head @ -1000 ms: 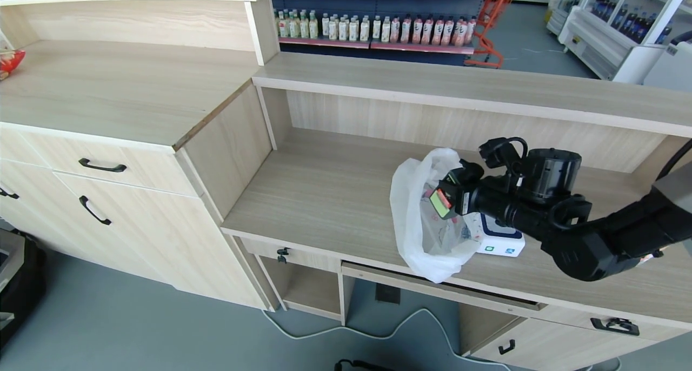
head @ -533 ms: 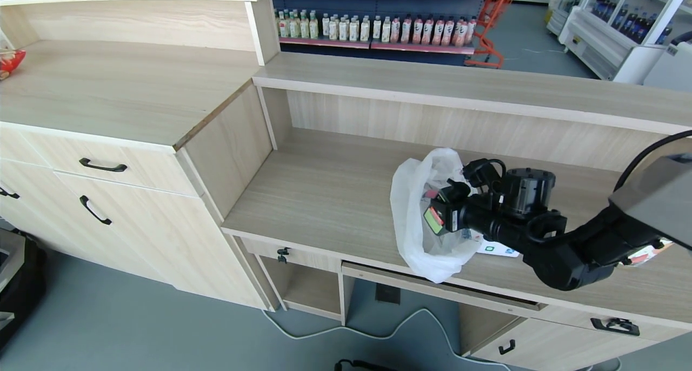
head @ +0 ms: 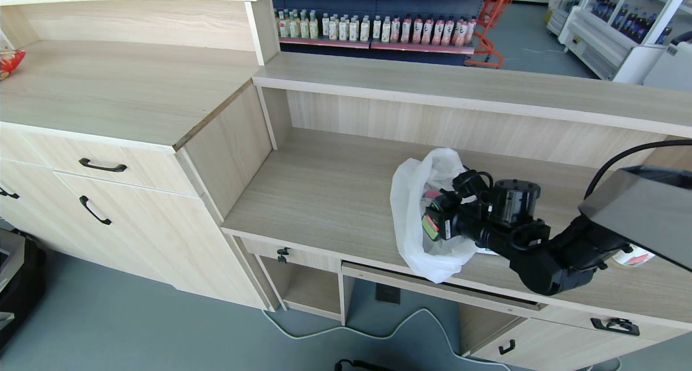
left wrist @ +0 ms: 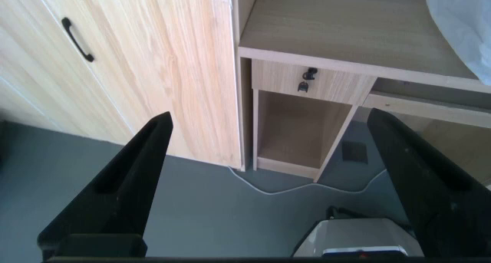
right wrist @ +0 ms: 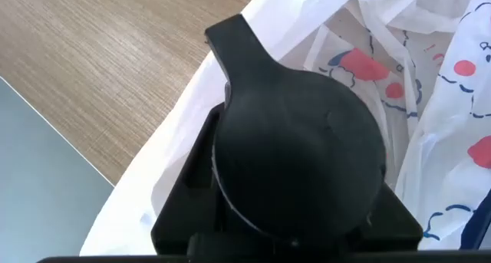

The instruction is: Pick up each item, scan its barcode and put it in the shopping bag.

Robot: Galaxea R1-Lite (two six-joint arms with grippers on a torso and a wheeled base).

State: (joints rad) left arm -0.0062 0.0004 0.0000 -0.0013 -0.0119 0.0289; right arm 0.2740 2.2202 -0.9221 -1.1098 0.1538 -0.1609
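shopping bag: thin white translucent plastic, crumpled, mouth open and slumped. It sits on the lower counter near the front edge. Right wrist view shows the bag's own white plastic with red and blue print; can't separate individual items.

right tool is at the bag mouth, partly inside the plastic, holding a black item with a green-and-red patch. In the right wrist view a rounded matte black shape with one pointed lobe sits in front of the bag lining. This tool is partly closed around the black item.

right arm: black, comes in from the robot's right, low over the counter and roughly horizontal, wrist pointing toward the robot's left into the bag.

Just beside the bag, behind the arm, is a sliver of a white box, mostly hidden. Farther right on the counter is a small round item, white and red, partly covered.

The counter is pale wood-grain laminate with a raised back ledge. A taller cabinet block on the robot's left has black bar handles.

left tool: two flat black fingers spread wide, nothing between them. It hangs out in front of the counter, facing the cabinet front, the grey floor and a small drawer with a key in it. A white cable lies on the floor.
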